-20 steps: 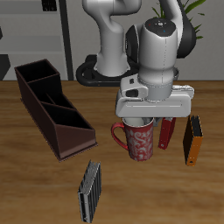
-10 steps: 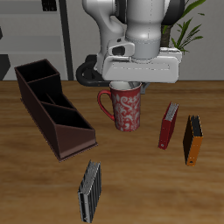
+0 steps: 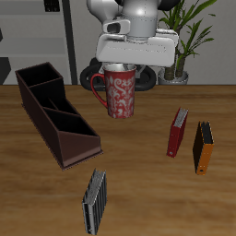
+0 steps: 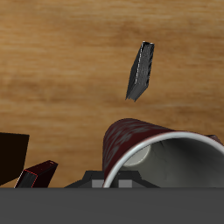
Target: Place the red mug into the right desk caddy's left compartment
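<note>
Caddy (image 3: 53, 112) lies at nine o'clock on the bench (image 3: 147, 198), long and dark, its sloped end toward the front edge. Mug (image 3: 118, 90) hangs upright in the air at about two o'clock from it, handle toward the caddy, clear of the bench. The tool (image 3: 124, 64) is clamped on the mug's rim from above. A red book (image 3: 176, 133) stands at three o'clock.

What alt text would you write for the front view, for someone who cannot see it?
A robot gripper holds a red mug above a wooden table, beside a long dark caddy. Three books, red, orange and grey, lie nearer the front edge.
</note>
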